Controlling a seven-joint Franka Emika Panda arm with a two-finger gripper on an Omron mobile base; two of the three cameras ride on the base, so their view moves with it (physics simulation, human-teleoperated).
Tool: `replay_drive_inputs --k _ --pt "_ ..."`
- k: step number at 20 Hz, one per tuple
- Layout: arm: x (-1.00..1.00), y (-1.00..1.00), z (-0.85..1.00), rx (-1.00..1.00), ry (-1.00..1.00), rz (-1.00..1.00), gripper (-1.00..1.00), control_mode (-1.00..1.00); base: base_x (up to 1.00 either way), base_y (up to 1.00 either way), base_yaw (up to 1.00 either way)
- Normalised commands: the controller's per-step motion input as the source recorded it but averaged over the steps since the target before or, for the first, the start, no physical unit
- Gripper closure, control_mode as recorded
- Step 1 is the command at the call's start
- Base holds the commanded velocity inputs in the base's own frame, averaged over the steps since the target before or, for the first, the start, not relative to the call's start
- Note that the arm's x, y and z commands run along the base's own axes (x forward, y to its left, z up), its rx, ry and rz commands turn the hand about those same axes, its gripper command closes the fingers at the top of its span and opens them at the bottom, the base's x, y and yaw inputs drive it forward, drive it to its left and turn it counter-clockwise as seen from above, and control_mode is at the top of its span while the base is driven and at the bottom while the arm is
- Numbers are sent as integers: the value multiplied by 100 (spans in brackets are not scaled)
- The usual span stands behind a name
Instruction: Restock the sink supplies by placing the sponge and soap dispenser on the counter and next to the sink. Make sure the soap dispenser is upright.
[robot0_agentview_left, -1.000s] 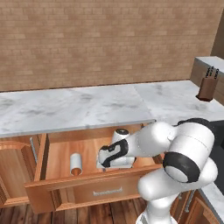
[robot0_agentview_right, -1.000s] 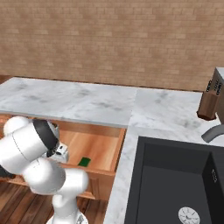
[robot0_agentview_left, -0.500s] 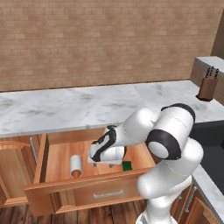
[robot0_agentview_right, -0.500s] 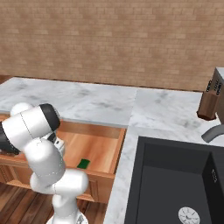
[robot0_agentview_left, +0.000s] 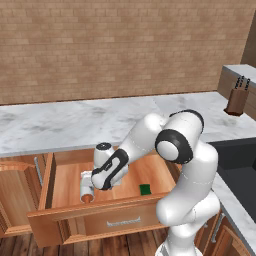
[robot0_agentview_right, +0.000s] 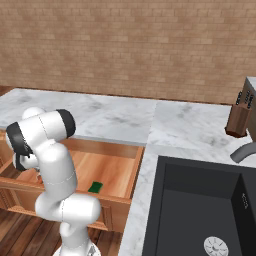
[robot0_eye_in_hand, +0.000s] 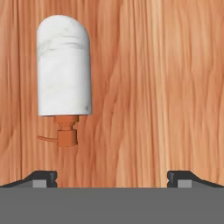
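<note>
Hand view: soap dispenser (robot0_eye_in_hand: 64, 72) lying flat, fingers spread, ungripped | left base view: sponge (robot0_agentview_left: 145, 189) in drawer (robot0_agentview_left: 70, 215)

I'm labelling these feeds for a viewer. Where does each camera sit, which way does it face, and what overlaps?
Left base view: behind the arm's left, looking forward and down at the open drawer; arm rises lower right, gripper over the soap dispenser.
Right base view: behind the right, facing counter and sink; arm lower left.
Hand view: looks down at the lying dispenser; finger tips at bottom, spread apart.
Shared: both base views show the sponge, drawer and knife block.
</note>
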Motion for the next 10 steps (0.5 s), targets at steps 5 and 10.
replay_drive_inputs --k 5,10 --pt "46 42 0 0 1 -4 -100 -100 0 0 0" --pt "40 24 -15 0 2 -4 -100 -100 0 0 0"
